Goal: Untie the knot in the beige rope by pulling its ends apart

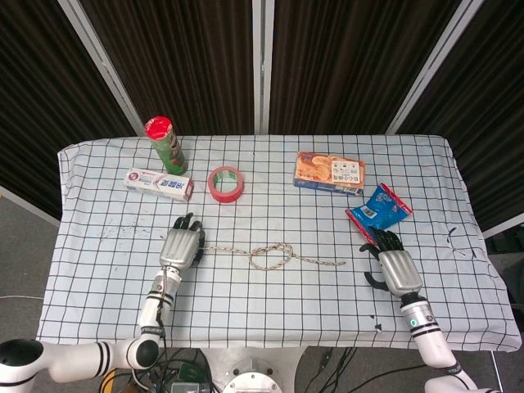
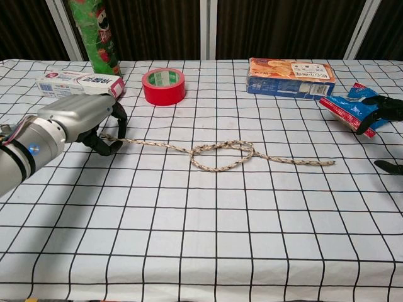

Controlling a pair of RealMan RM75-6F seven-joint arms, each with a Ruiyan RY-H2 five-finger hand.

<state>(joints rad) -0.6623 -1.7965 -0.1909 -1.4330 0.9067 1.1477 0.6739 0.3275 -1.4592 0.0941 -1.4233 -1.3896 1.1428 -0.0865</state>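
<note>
The beige rope [image 1: 270, 255] [image 2: 220, 153] lies across the middle of the checkered table with a loose loop knot [image 1: 273, 256] [image 2: 225, 155] at its centre. My left hand [image 1: 182, 245] [image 2: 82, 119] holds the rope's left end, fingers curled around it. The rope's right end [image 1: 340, 264] [image 2: 327, 163] lies free on the cloth. My right hand [image 1: 394, 268] [image 2: 381, 116] hovers open just right of that free end, apart from it, fingers spread.
A blue snack bag [image 1: 377, 212] [image 2: 361, 108] lies right behind my right hand. Along the back stand an orange biscuit box [image 1: 329, 172] [image 2: 289, 77], a red tape roll [image 1: 226, 183] [image 2: 164, 86], a toothpaste box [image 1: 159, 183] [image 2: 77, 83] and a green can [image 1: 167, 144] [image 2: 94, 34].
</note>
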